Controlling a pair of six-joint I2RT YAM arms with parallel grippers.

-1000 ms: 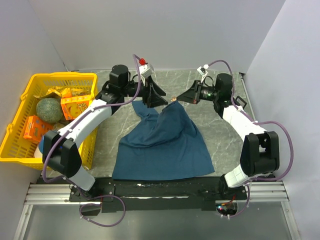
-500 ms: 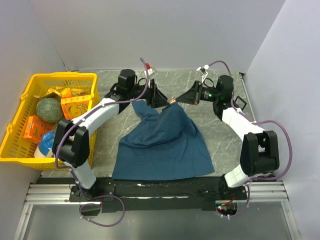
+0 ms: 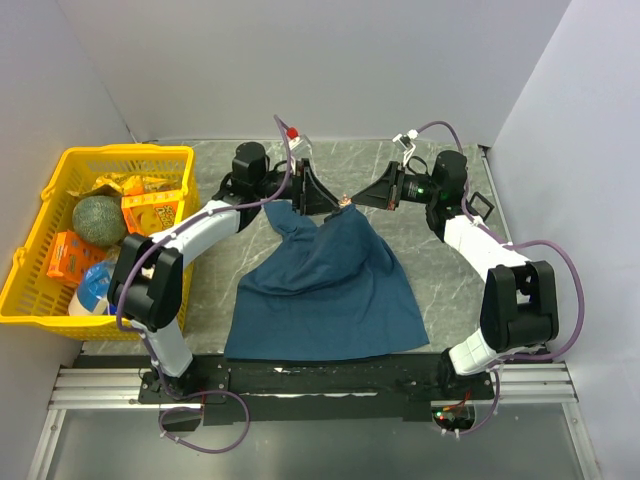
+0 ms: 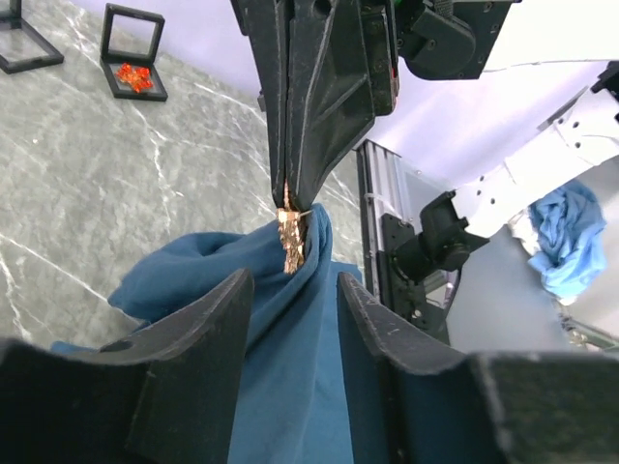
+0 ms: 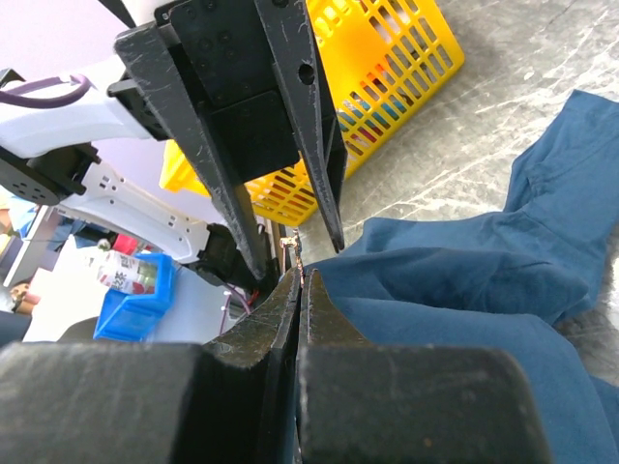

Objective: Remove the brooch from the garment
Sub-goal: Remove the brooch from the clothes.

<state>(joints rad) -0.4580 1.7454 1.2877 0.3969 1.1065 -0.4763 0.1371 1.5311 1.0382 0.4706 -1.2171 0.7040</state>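
The dark teal garment (image 3: 325, 290) lies spread on the table, with one fold pulled up into a peak at the back. A small coppery brooch (image 4: 290, 240) sits on that peak, also showing as the brooch (image 3: 346, 201) between the two arms. My right gripper (image 4: 290, 201) is shut on the top of the brooch and the cloth edge; its pressed tips (image 5: 300, 275) show in the right wrist view. My left gripper (image 4: 293, 280) faces it with jaws apart. The raised fold lies between its fingers (image 4: 208, 319), just below the brooch.
A yellow basket (image 3: 30, 310) with a melon and snack boxes stands at the left edge. Two small black display boxes (image 4: 131, 66) rest on the marble table (image 3: 440, 270) near its right edge. White walls close in the back and sides.
My left gripper has come down a little at the raised fold, and its jaws have narrowed. The right gripper holds the brooch in the same place.
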